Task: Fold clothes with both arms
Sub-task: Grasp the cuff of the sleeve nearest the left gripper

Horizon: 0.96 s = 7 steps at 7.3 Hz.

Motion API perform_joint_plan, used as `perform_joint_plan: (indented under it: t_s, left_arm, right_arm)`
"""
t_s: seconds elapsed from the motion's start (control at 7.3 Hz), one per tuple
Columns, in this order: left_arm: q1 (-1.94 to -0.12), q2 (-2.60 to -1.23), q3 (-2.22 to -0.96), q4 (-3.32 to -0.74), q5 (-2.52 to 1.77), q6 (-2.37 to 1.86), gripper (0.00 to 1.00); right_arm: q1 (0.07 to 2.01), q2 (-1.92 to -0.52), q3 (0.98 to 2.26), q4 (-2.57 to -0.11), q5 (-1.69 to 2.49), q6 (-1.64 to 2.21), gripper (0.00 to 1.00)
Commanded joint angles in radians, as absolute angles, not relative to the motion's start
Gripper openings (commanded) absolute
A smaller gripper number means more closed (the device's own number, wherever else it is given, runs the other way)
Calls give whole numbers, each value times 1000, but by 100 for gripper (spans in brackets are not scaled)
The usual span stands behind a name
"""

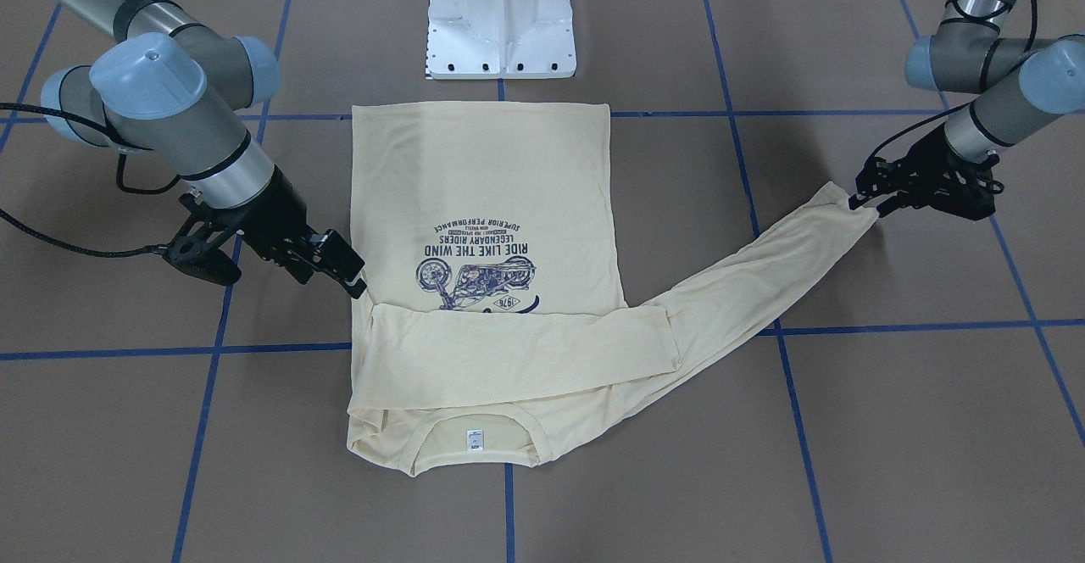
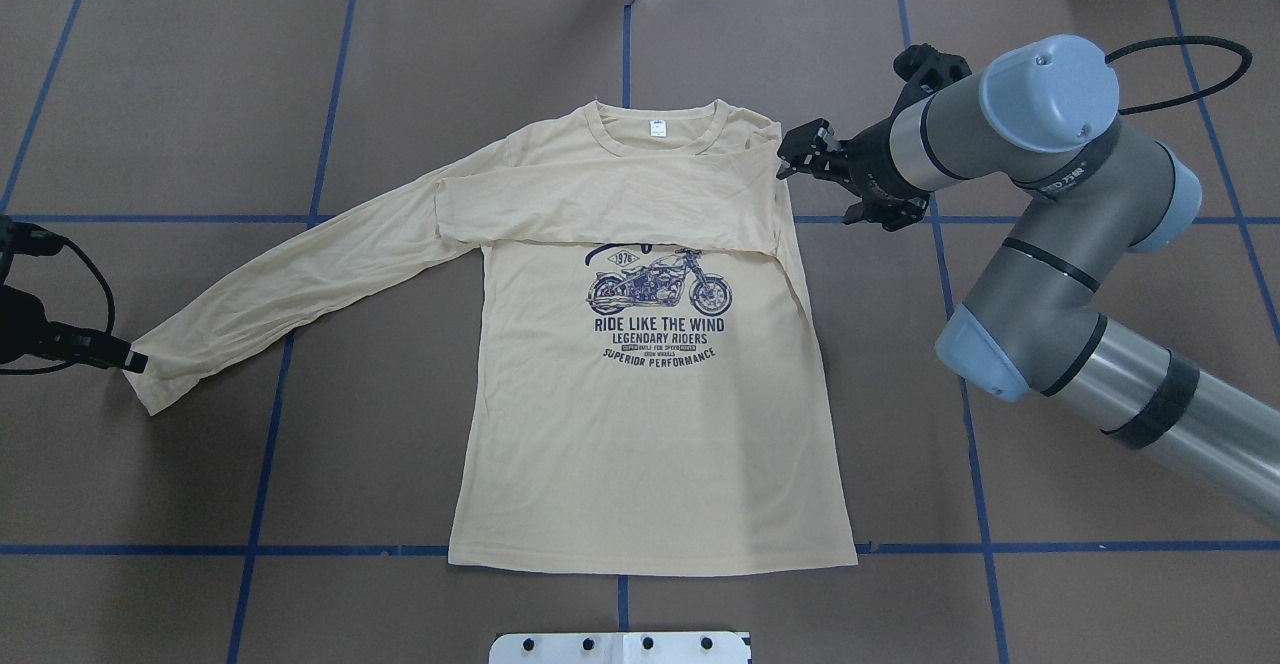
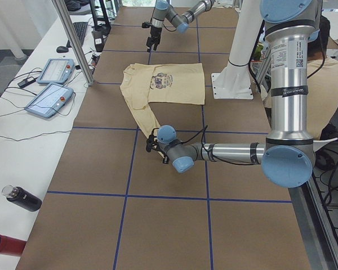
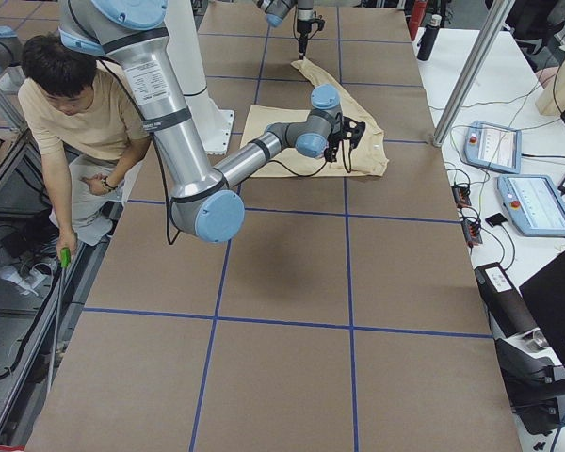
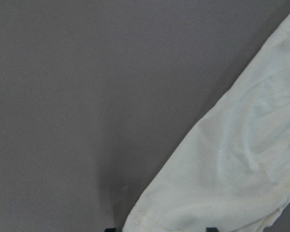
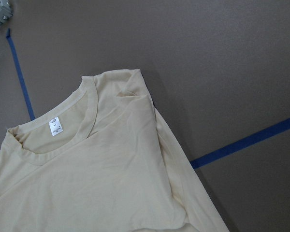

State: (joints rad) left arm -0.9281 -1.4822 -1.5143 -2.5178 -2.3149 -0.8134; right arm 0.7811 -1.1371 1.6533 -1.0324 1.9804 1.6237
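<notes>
The cream-yellow shirt (image 1: pixel 483 173) lies flat, print up, neck label (image 2: pixel 657 128) at the far side. One sleeve (image 2: pixel 600 209) is folded across the chest. The other sleeve (image 2: pixel 300 274) stretches out towards my left gripper (image 2: pixel 130 359), which sits low at its cuff (image 1: pixel 856 207). In the left wrist view the cuff (image 5: pixel 241 159) lies between the two fingertips, which stand apart. My right gripper (image 2: pixel 795 154) is open and empty, just beside the shirt's shoulder (image 6: pixel 130 87), near the collar.
The white pedestal base (image 1: pixel 500 29) stands just beyond the shirt's hem. Blue tape lines (image 2: pixel 960 374) grid the brown table. Teach pendants (image 3: pixel 50 84) and a bottle (image 3: pixel 22 197) lie on the side bench. A person (image 4: pixel 75 113) sits by the robot.
</notes>
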Motion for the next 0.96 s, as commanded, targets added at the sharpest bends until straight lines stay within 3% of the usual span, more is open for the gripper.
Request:
perform_joint_plan:
  t_s: [0.0,0.14,0.55,0.68,0.82]
  left_arm:
    - [-928,-1483,-1513,-2519,-2313,-811,54]
    - [-927,-1482,-1511,-2519,-2313,-811,52]
    - [-928,-1482,-1505,-2519,-2313,-807,7]
    - [-928,-1482,-1505,-2519,-2313,-811,0]
    - [-928,-1480,-1502,-2519,-2312,-815,0]
  right_arm:
    - [782,-1138,1658,-1032,1980,1624,99]
    - [782,-1138,1658,-1032,1980,1624,99]
    - [782,-1138,1660,-1032,1980,1626,99]
    - [782,-1140,1660,-1032,1980,1626,99]
    - [782,-1140,1660,-1032,1980,1628,99]
